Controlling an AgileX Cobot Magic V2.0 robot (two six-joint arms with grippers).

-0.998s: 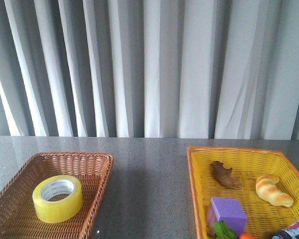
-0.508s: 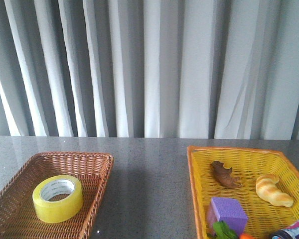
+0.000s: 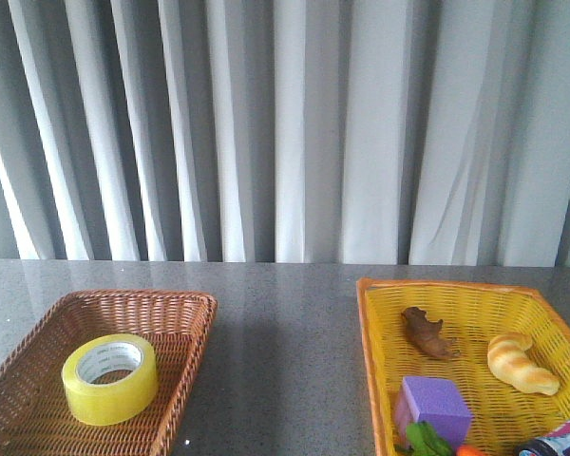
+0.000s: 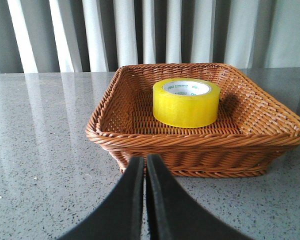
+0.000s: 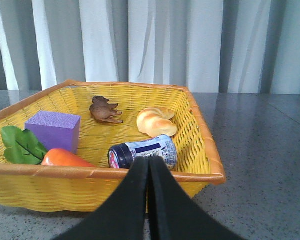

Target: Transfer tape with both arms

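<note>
The yellow tape roll (image 3: 109,378) with a white printed core lies flat in the brown wicker basket (image 3: 185,323) at the front left. It also shows in the left wrist view (image 4: 186,102), inside the basket (image 4: 140,140). My left gripper (image 4: 144,162) is shut and empty, low over the table just outside the basket's near wall. My right gripper (image 5: 149,165) is shut and empty, just outside the near rim of the yellow basket (image 5: 200,172). Neither arm shows in the front view.
The yellow basket (image 3: 366,323) at the front right holds a purple cube (image 3: 433,406), a brown toy animal (image 3: 427,333), a croissant (image 3: 520,363), a can (image 5: 143,152), a carrot (image 5: 65,158) and a green leaf (image 5: 21,146). Grey curtains hang behind the speckled table.
</note>
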